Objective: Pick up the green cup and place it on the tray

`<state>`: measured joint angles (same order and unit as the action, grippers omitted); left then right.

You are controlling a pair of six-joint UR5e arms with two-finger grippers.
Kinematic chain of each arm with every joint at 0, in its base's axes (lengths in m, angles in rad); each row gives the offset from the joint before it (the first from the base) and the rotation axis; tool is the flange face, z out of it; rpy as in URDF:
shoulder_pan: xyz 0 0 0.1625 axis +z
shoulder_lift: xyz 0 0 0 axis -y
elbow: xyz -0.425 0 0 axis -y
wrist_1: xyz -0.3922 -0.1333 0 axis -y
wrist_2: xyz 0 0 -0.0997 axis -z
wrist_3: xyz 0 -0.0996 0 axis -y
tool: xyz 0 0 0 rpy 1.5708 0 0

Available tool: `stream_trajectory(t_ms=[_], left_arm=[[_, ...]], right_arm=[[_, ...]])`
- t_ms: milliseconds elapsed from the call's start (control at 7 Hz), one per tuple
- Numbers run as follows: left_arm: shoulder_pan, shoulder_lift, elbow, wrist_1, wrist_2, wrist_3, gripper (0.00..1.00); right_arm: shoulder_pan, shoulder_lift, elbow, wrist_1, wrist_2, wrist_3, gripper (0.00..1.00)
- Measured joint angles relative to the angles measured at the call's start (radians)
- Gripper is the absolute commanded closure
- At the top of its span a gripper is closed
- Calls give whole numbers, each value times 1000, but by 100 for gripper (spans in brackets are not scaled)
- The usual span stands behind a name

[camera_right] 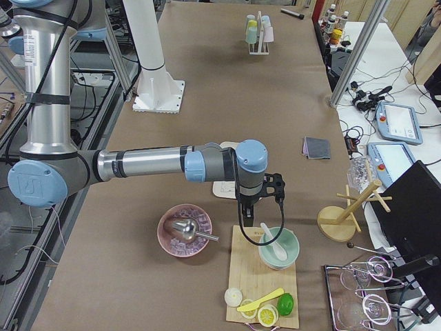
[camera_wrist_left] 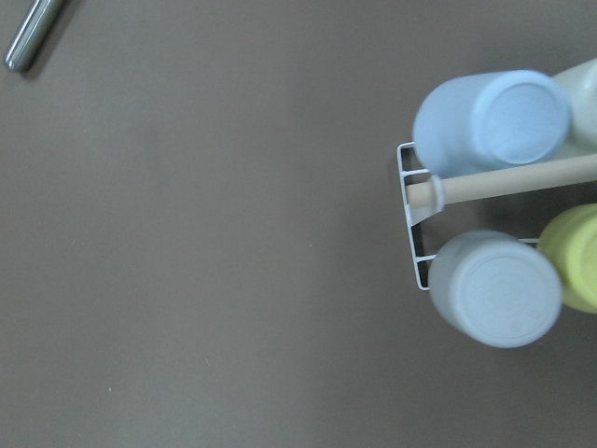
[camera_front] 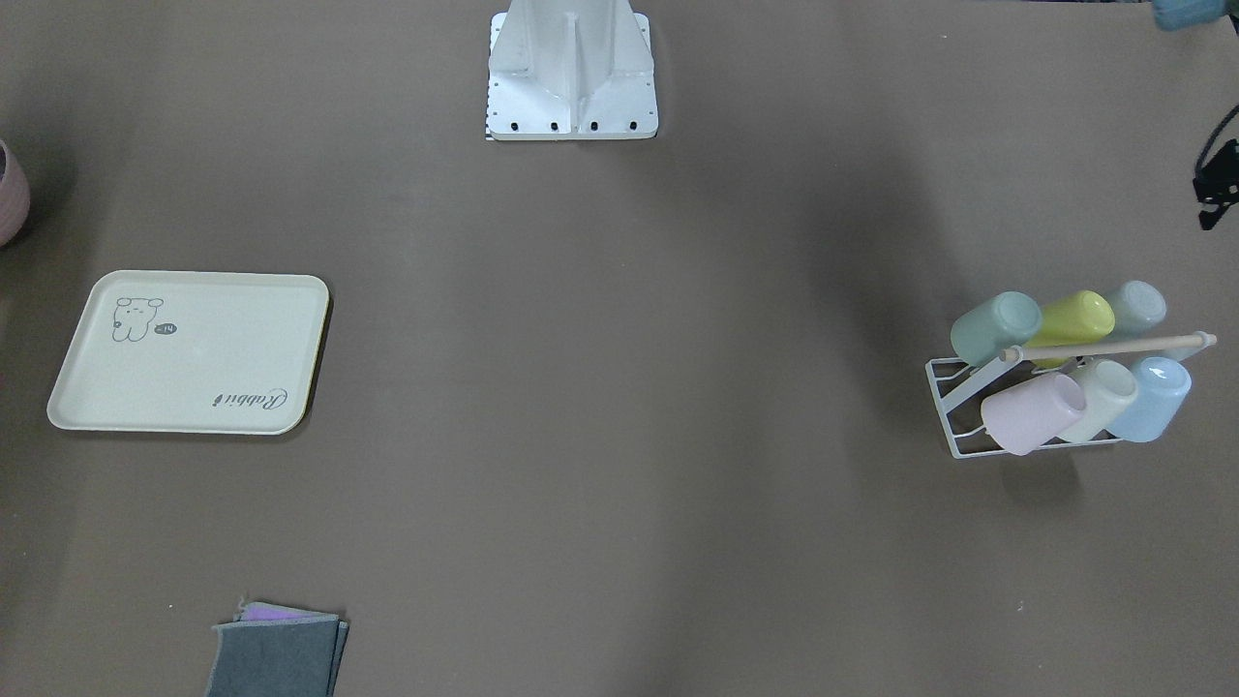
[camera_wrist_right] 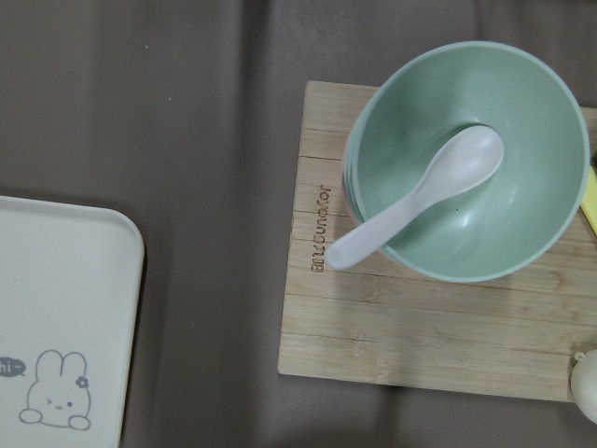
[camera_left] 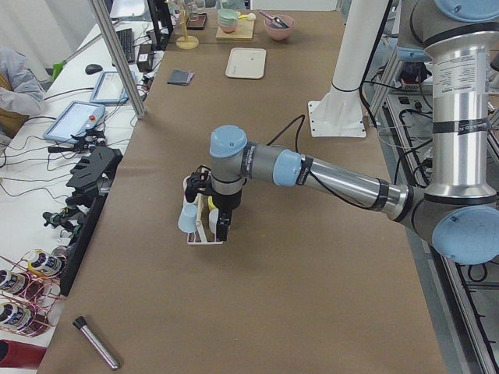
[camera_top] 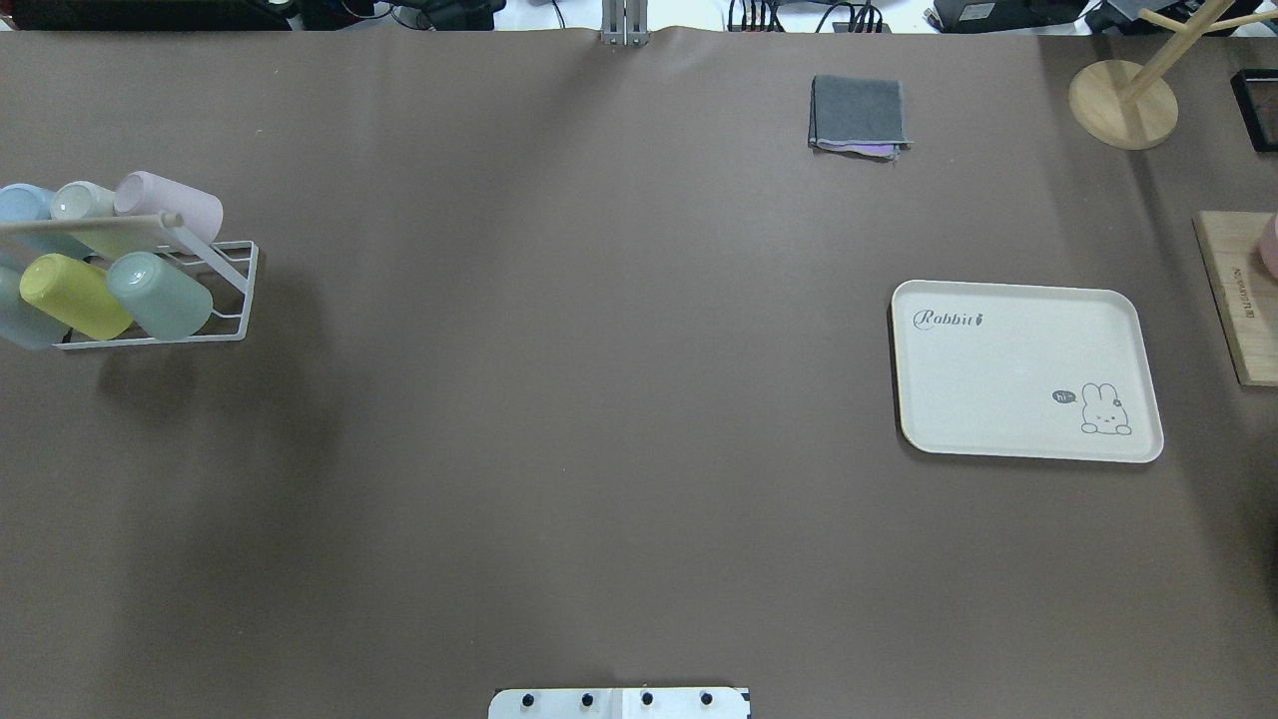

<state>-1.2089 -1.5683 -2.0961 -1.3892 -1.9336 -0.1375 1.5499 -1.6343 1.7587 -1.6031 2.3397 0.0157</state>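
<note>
Though the left gripper (camera_left: pixel 222 226) is seen only from the bench's left end, hanging fingers-down over the cup rack (camera_front: pixel 968 389), its jaws stand wide open and hold nothing. It seems to hover well above the cups rather than touch them, but the angle is poor. Its wrist camera looks straight down on the rack's outer end. There a blue cup (camera_wrist_left: pixel 490 117) and a grey-blue cup (camera_wrist_left: pixel 494 289) sit on either side of the wooden rod (camera_wrist_left: pixel 522 177), with a lime cup (camera_wrist_left: pixel 578 257) next in line.

The green cup (camera_front: pixel 995 326) lies tilted on the rack at the other end of that row, next to the lime cup, on the side toward the bench's middle. The rack stands near the bench's left end.

The right gripper (camera_right: pixel 246 203) hangs over the bench's right end, and its opening cannot be told. Below it a wooden board (camera_wrist_right: pixel 420 336) carries a green bowl (camera_wrist_right: pixel 522 224) with a white spoon (camera_wrist_right: pixel 410 201). The tray (camera_top: pixel 998 369) lies flat just beside the board, toward the middle, well apart from the green cup. A folded grey cloth (camera_top: pixel 857 110) lies by the far edge.
</note>
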Motion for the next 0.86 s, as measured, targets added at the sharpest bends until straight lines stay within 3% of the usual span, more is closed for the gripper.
stream_trajectory(t_ms=[429, 571, 857], left_arm=[[430, -219, -116, 217, 505, 38, 2], [503, -268, -130, 262, 632, 158, 2], [600, -367, -59, 306, 905, 651, 2]], right_arm=[[1, -21, 4, 5, 3, 0, 0], [1, -25, 13, 6, 0, 5, 0], [-24, -20, 41, 15, 1, 124, 0]])
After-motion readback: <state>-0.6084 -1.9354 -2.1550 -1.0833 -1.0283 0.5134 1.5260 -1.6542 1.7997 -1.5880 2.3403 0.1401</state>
